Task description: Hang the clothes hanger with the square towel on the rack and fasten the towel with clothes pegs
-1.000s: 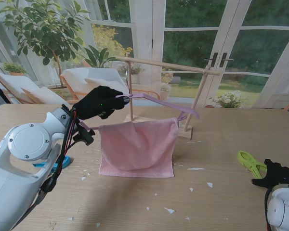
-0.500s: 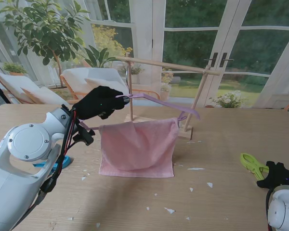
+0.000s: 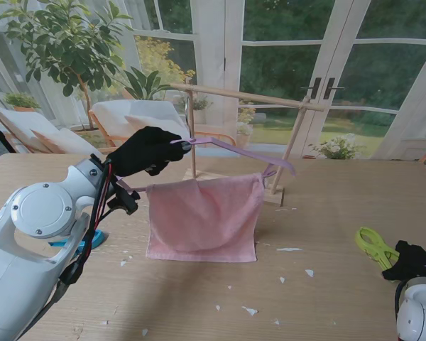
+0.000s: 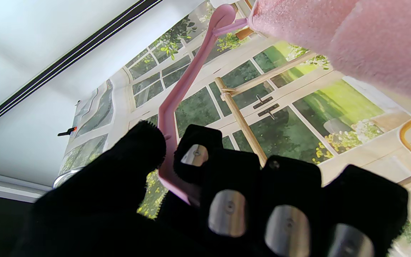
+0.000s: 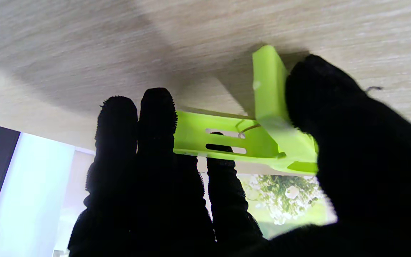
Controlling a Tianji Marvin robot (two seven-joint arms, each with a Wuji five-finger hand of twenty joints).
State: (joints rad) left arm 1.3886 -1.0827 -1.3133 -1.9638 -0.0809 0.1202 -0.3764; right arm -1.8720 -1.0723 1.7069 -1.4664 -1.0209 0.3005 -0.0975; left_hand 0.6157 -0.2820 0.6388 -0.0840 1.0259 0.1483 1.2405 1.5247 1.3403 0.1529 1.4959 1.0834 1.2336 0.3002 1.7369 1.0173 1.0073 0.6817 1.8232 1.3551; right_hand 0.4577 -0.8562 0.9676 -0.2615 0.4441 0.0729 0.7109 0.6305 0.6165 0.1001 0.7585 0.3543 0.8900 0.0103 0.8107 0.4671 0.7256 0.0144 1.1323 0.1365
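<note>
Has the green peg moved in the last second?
Yes. The green peg, with the right hand closing on it, has slid right and nearer to me, away from the white scrap on the table.

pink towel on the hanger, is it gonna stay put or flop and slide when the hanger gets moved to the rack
Likely floppy: the pink towel drapes limp over the hanger, its lower edge hanging above the table. It may swing as the left hand lifts. No peg holds it yet, so it could slide along the thin bar if tilted.
</note>
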